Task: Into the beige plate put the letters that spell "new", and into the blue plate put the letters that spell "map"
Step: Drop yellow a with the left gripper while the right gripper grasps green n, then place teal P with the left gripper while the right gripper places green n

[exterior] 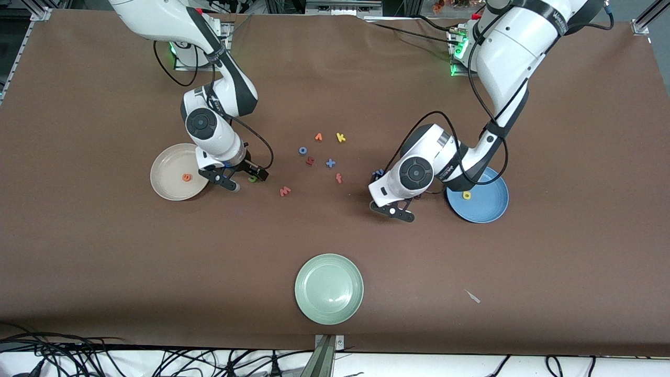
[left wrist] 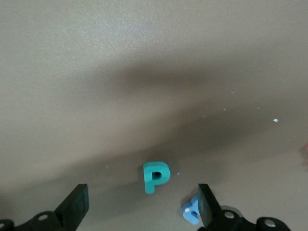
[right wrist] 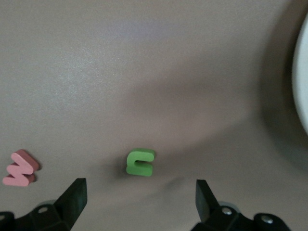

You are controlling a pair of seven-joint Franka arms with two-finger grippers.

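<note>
Letters first: I see the tiny orange foam e [exterior: 187, 177] lying in the round cream-beige plate [exterior: 165, 184] at the right arm's end of the table, and the tiny yellow foam a [exterior: 466, 195] in the round plain blue plate [exterior: 489, 207] at the left arm's end. The small green foam n [right wrist: 140, 162] lies flat on the brown table cover [exterior: 104, 251], just beside the beige plate at its 3 o'clock in the front view. The right gripper [exterior: 243, 178] sits low over it, jaws spread wide with the n between them, holding nothing. The salmon-red foam w [exterior: 285, 191] lies apart from the n, toward the table's middle. The teal foam p [left wrist: 156, 176] lies flat under my left gripper [left wrist: 142, 204], whose jaws are wide apart and empty; the blue foam m [left wrist: 190, 211] lies near one finger [left wrist: 207, 204]. The pale green round plate [exterior: 328, 288] sits at 6 o'clock, nearest the front camera.
</note>
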